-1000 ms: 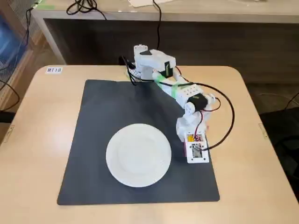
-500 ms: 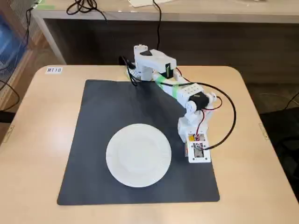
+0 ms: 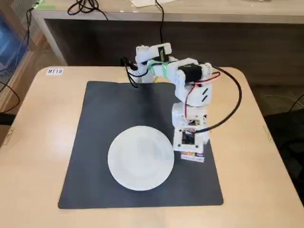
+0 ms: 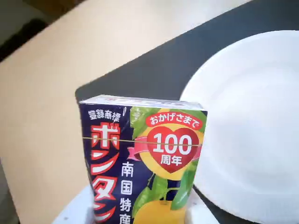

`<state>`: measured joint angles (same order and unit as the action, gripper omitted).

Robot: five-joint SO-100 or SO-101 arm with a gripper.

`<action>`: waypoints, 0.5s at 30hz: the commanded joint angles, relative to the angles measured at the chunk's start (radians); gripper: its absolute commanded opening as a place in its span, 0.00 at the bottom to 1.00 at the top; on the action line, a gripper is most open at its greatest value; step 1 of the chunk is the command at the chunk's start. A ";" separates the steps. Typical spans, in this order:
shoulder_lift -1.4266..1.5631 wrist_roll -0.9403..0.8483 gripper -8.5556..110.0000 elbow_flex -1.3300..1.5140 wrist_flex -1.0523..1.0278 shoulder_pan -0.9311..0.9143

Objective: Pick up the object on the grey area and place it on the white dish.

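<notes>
The object (image 4: 149, 163) is a small rectangular packet, dark blue with red lettering, a yellow fruit picture and a red heart reading 100. It stands upright between my white fingers (image 4: 70, 215) in the wrist view. In the fixed view it (image 3: 193, 156) shows just under my gripper (image 3: 191, 151), over the grey mat (image 3: 109, 109) and just right of the white dish (image 3: 140, 159). My gripper (image 4: 135, 217) is shut on the packet. In the wrist view the dish (image 4: 252, 130) lies to the right of the packet, on the mat (image 4: 154, 65).
The mat lies on a beige table (image 3: 42, 123) with a small label (image 3: 55, 71) at its far left corner. The arm's base (image 3: 147, 64) stands at the mat's far edge, with red and black cables (image 3: 232, 102) looping to the right. A desk edge runs behind.
</notes>
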<state>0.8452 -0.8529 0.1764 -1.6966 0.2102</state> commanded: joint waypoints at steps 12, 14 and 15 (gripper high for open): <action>0.118 0.683 0.19 0.176 -0.003 -0.215; 0.127 0.750 0.20 0.232 -0.003 -0.218; 0.130 0.782 0.20 0.261 -0.003 -0.221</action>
<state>0.8713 -0.1580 0.3942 -1.6966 0.0046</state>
